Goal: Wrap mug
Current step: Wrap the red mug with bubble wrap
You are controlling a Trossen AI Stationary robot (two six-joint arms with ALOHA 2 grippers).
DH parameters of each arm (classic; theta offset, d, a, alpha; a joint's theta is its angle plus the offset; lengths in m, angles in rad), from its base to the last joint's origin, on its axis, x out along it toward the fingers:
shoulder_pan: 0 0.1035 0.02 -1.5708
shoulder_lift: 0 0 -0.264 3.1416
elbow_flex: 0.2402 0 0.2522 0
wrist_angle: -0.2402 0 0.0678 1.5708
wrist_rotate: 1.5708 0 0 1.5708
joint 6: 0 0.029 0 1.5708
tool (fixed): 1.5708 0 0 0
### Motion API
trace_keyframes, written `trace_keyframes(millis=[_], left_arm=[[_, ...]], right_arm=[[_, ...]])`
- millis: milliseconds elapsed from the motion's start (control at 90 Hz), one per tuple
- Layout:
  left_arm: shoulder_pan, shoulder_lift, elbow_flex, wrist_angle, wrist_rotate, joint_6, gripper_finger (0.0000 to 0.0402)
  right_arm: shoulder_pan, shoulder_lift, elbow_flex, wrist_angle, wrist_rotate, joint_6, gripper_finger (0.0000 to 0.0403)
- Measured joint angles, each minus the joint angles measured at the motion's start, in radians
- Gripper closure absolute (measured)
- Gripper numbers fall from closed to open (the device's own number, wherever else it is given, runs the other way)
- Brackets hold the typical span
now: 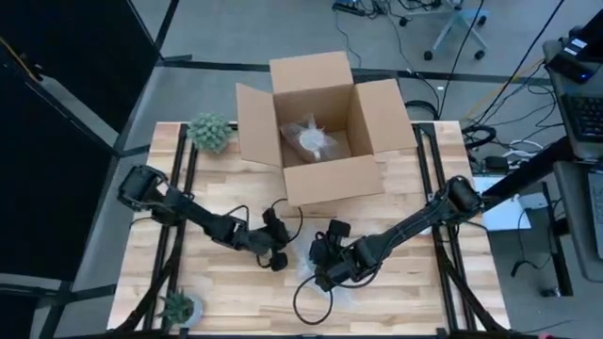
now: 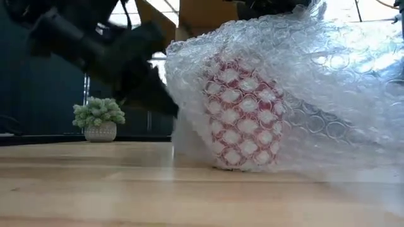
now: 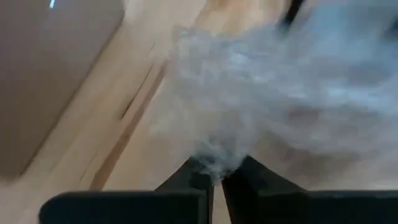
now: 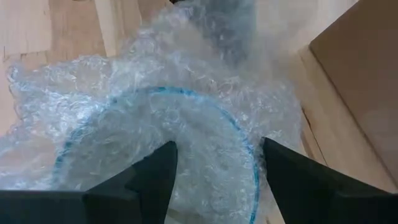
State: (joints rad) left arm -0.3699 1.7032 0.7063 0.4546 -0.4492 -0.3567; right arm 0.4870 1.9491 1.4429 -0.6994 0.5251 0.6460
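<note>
- The left gripper (image 3: 214,177) has its fingers (image 3: 186,180) nearly closed, pinching an edge of the bubble wrap (image 3: 280,93) between their tips.
- The right gripper (image 4: 214,168) has its fingers (image 4: 155,171) spread wide, one on each side of the wrapped bundle, just above it; whether they touch the wrap I cannot tell.
- In the right wrist view a round blue rim shows through the bubble wrap (image 4: 155,118) between those fingers.
- In the low view the mug (image 2: 243,113) stands upright on the table (image 2: 95,183), red and white showing through the bubble wrap (image 2: 328,75) that covers it and trails off to one side.
- From above, both grippers meet at the near middle of the table (image 1: 415,282), the left gripper (image 1: 275,247) just beside the right gripper (image 1: 325,259), with the wrap (image 1: 316,273) under and between them.
- Behind them an open cardboard box (image 1: 320,127) stands on the table, with another bubble-wrapped bundle (image 1: 313,139) inside.
- A small potted plant (image 1: 209,132) sits beside the box, and another (image 1: 177,306) at the near left corner.
</note>
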Motion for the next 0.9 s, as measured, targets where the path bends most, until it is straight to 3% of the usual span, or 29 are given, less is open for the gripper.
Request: trace_keyframes(millis=[222, 556, 900], left_arm=[[-0.046, -0.02, 0.072, 0.083, 0.064, 0.116, 0.0391], [-0.045, 0.142, 0.212, 0.118, 0.197, 0.13, 0.0391], [-0.044, 0.208, 0.239, 0.096, 0.21, 0.127, 0.0391]], right_arm=[[0.0, 0.0, 0.0, 0.001, 0.001, 0.0, 0.0184], [0.002, 0.0, 0.0, 0.003, 0.002, -0.013, 0.0184], [0.024, -0.07, -0.006, -0.041, -0.048, -0.029, 0.0184]])
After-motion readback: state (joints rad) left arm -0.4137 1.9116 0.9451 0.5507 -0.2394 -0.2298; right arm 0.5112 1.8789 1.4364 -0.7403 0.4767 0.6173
